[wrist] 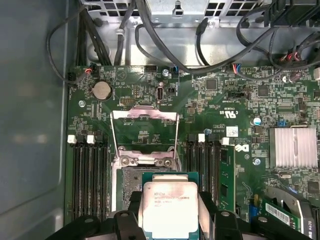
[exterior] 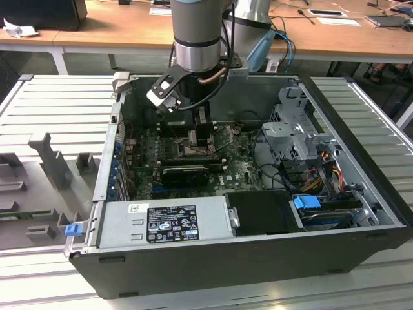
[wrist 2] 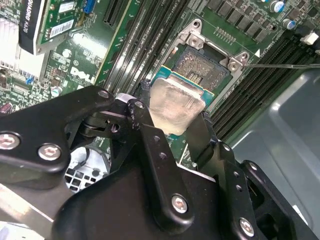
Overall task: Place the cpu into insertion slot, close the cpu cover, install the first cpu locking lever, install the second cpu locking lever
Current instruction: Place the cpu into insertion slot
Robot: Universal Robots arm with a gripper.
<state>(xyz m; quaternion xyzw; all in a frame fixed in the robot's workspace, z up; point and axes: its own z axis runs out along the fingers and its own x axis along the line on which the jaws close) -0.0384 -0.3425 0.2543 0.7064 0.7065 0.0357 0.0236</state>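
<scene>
The gripper (wrist 2: 176, 112) pinches the cpu (wrist 2: 172, 100) between its fingers: a smudged, dull silver-grey lid on a teal-green board. The insertion slot (wrist 2: 205, 65) lies just past the fingertips.

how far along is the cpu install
Nothing is finished yet. The claw grips the cpu over the bare insertion slot, not seated. The cpu cover stands flipped open, so seating, closing and locking remain.
</scene>
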